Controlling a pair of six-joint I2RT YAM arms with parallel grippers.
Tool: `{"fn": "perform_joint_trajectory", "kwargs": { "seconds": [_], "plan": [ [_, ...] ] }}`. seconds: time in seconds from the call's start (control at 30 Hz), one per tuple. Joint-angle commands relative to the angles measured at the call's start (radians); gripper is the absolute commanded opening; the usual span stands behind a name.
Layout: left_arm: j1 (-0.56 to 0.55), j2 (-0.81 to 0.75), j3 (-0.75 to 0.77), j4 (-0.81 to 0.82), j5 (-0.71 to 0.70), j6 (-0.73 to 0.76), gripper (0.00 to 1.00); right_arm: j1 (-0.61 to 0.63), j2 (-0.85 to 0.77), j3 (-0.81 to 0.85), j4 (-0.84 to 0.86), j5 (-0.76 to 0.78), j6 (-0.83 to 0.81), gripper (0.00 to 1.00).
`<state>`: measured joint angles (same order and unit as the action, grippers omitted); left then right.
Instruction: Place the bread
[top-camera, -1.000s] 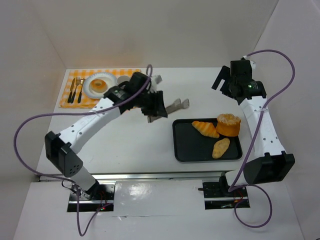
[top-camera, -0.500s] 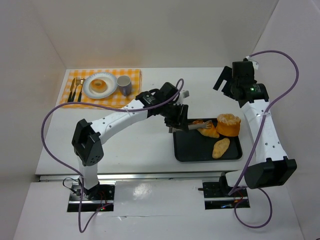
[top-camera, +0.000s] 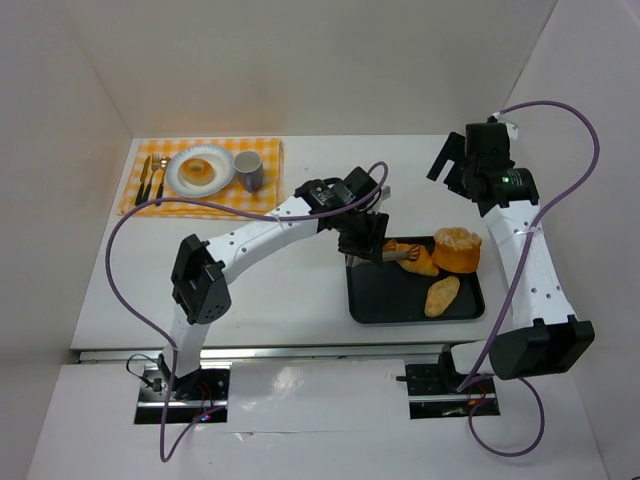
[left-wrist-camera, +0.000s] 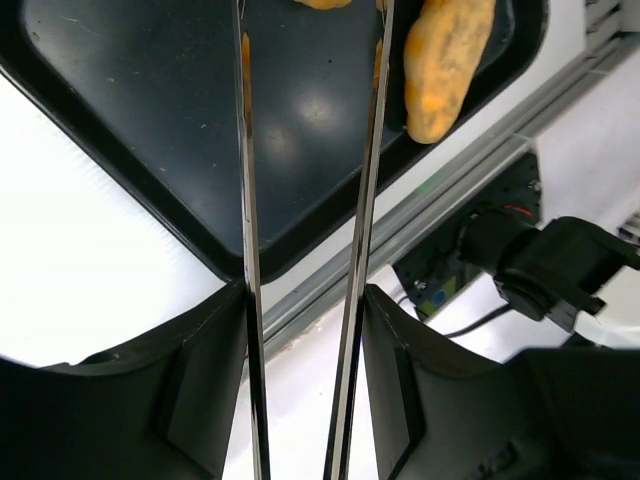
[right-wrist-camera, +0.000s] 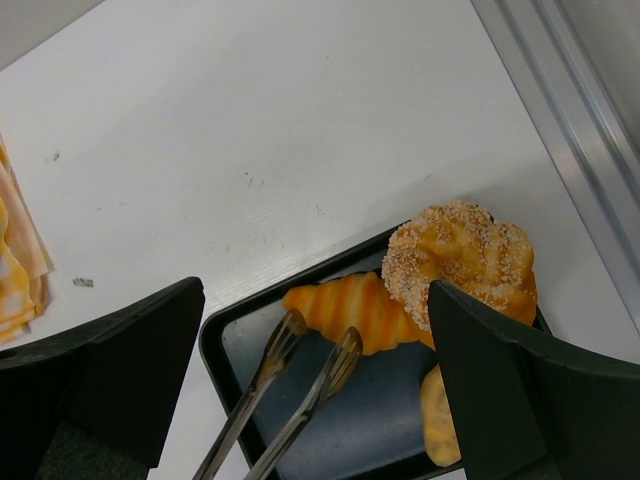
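Striped golden croissant (right-wrist-camera: 360, 308) lies at the far edge of the black rectangular tray (top-camera: 400, 298), beside a seeded round bun (right-wrist-camera: 462, 258). Metal tongs (right-wrist-camera: 300, 385), clamped in the left gripper (top-camera: 365, 238), now reach its end, closer than half a second ago. The right gripper (top-camera: 447, 165) hangs beyond the tray, fingers spread.

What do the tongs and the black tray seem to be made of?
The tongs: probably polished metal; the thin arms are silver and shiny. The tray: black, semi-gloss, with a soft light glare and faint marks; coated metal or plastic, the look leaves it open.
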<state>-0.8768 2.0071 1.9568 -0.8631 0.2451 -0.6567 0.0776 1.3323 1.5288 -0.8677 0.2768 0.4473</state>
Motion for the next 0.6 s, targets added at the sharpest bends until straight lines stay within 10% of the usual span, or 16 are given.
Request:
{"fn": "perform_joint_trajectory", "kwargs": {
  "seconds": [0.0,0.3,0.57],
  "plan": [
    [-0.03,0.033,0.074,-0.048,-0.073,0.026,0.59,-0.002,-0.039,-0.007,0.003,0.01,-0.007,1.0],
    [-0.062,0.14,0.174,-0.091,-0.116,0.054,0.48,-0.002,-0.021,-0.007,0.003,0.001,-0.007,1.0],
    [-0.071,0.131,0.202,-0.119,-0.116,0.075,0.02,-0.002,-0.021,0.002,0.012,-0.008,-0.007,1.0]
  ]
}}
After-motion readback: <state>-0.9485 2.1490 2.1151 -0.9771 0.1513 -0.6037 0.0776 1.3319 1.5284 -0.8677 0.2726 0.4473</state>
